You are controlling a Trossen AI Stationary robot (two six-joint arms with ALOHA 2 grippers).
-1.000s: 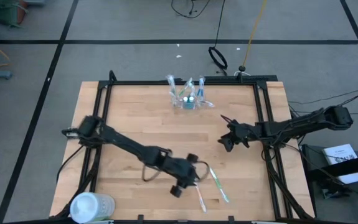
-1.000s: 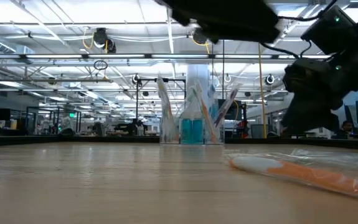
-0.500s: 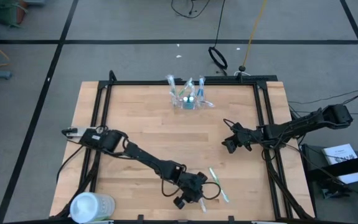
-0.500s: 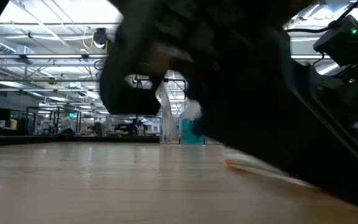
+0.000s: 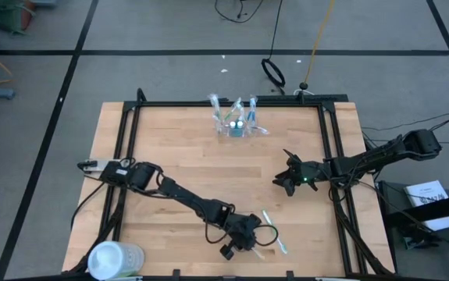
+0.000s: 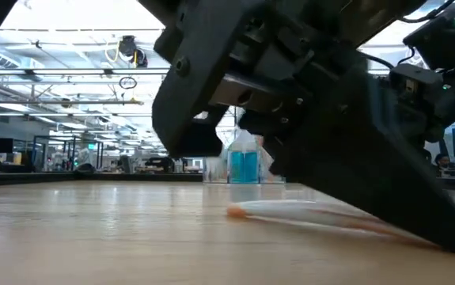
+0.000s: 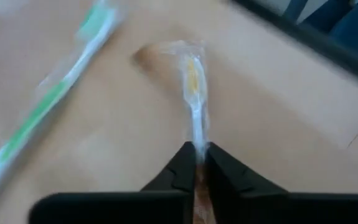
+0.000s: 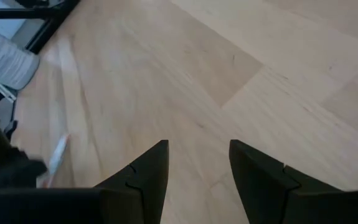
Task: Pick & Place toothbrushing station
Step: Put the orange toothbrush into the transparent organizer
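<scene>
Surface: wooden counter (image 5: pixel 177 156) inside a black frame, grey floor around it.
Left jaws (image 7: pixel 197 163): pinched narrow on a wrapped toothbrush with an orange-yellow head (image 7: pixel 194 93), low at the counter's near edge (image 5: pixel 240 238).
Beside them: a green-and-white wrapped toothbrush (image 7: pixel 48 106) lies flat just beside the held one (image 5: pixel 273 232).
Right jaws (image 8: pixel 196 163): spread apart, holding nothing, over bare wood toward the right side (image 5: pixel 286 179).
Clear cup (image 5: pixel 236 125): upright at the far edge, middle, with toothbrushes and blue tubes in it (image 6: pixel 243 162).
Near left corner: whitish round container (image 5: pixel 115 259).
</scene>
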